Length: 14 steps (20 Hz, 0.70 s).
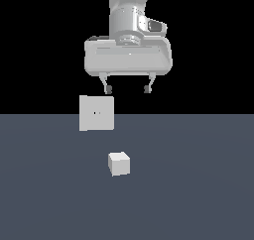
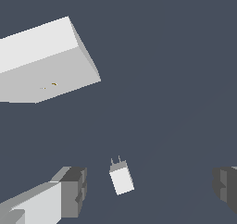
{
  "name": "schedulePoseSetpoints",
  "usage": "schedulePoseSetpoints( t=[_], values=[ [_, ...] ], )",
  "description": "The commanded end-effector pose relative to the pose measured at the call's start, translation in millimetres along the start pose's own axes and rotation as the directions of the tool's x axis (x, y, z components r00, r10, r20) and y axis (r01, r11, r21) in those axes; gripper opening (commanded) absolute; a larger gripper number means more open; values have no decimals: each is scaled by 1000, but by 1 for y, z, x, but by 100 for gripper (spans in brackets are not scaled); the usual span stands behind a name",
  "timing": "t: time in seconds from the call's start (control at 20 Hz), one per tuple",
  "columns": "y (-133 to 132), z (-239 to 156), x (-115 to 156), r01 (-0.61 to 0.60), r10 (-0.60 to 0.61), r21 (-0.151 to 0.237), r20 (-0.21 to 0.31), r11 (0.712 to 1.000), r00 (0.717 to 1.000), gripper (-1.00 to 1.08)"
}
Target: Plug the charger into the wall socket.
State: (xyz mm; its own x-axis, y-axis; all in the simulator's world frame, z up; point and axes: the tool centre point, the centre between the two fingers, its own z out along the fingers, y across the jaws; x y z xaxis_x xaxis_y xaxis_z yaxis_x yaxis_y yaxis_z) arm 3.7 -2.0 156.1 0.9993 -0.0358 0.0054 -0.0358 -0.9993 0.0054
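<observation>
While the Panda arm (image 1: pixel 130 16) hangs from above in the exterior view, its wide pale hand body sits level over a flat dark grey floor (image 1: pixel 198 194), the largest surface in sight, which fills the lower half of that view under a black backdrop. The gripper (image 1: pixel 127 89) points straight down, released: its 2 dark-tipped fingers (image 1: pixel 107 89) stand well apart with nothing between them, high above the floor and clear of both white objects. In the wrist view the same 2 fingers (image 2: pixel 74 190) show at opposite edges with the charger on the floor below the gap.

Next in size, the wall socket (image 1: pixel 96 113) is an upright flat white square plate raised above the floor, below the gripper and slightly toward the exterior view's left. Tiny dark marks sit at the centre of its face. In the wrist view it appears as a thick white slab (image 2: pixel 41 63) with small marks on its broad face.

Smallest, the charger (image 1: pixel 119 163) is a plain white cube resting on the floor, nearer the camera than the socket, apart from it, and roughly under the middle of the open gripper. The wrist view shows the charger (image 2: pixel 122 179) lying between the fingers, with 2 thin prongs sticking out of 1 end, angled roughly toward the socket.
</observation>
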Motion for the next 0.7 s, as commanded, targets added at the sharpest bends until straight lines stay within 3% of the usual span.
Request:
schedulePoseSetpoints(
  t=[0.0,0.65],
  values=[
    [0,0,0,0,0,0,0,1000,1000,100],
    [-4,12,-14,50,-49,7,-45,999,998,100]
  ],
)
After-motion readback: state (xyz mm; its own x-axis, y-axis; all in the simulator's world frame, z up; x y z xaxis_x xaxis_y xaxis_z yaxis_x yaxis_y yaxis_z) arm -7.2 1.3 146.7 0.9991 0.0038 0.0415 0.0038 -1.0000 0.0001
